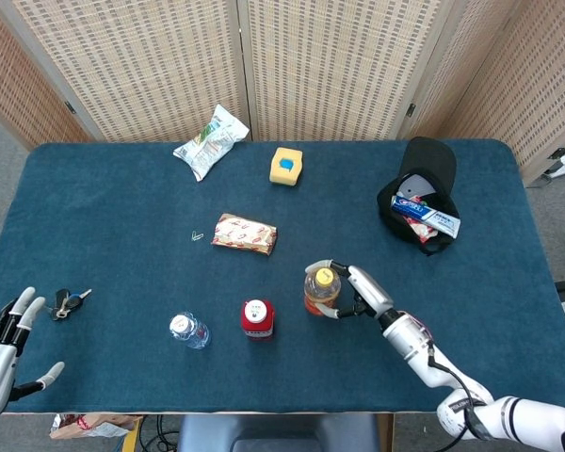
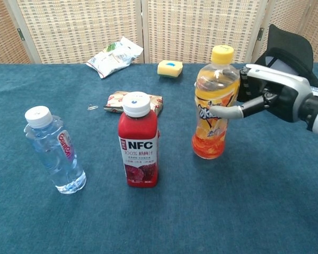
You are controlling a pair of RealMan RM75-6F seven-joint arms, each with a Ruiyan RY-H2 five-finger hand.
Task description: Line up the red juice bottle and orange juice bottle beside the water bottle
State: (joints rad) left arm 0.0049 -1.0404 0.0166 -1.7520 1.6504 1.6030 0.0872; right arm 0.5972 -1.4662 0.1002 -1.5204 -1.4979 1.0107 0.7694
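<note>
The orange juice bottle point(image 1: 321, 290) point(image 2: 213, 103) stands upright right of the red juice bottle point(image 1: 256, 317) point(image 2: 139, 140). My right hand point(image 1: 362, 290) point(image 2: 265, 94) grips the orange bottle from its right side, fingers wrapped around its middle. The water bottle point(image 1: 188, 330) point(image 2: 54, 150) stands at the left of the row, leaning a little. My left hand point(image 1: 8, 353) rests near the table's front left corner with its fingers spread, holding nothing; the chest view does not show it.
A snack bar point(image 1: 245, 234) lies behind the bottles, a yellow sponge point(image 1: 285, 166) and a snack bag point(image 1: 210, 141) further back. A black cap with packets point(image 1: 422, 202) sits at the right. Keys point(image 1: 69, 303) and a small clip point(image 1: 197, 236) lie at the left.
</note>
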